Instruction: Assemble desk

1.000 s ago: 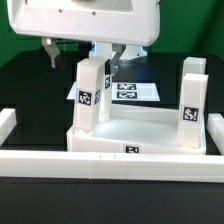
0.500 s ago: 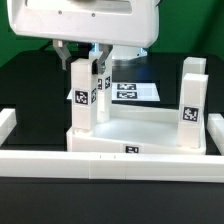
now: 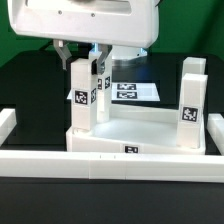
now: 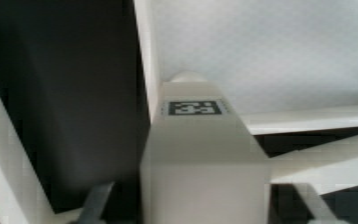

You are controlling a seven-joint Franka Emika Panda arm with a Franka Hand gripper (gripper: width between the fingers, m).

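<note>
Exterior and wrist views. The end effector has its fingers narrowed onto the top of the left leg of the desk, one finger on each side of the bar. This leg stands upright in the left near corner of the desk top, a shallow white tray on the black worktop. A second tagged leg stands upright at the right. The marker board lies behind. In the wrist view the gripped leg fills the centre.
</note>
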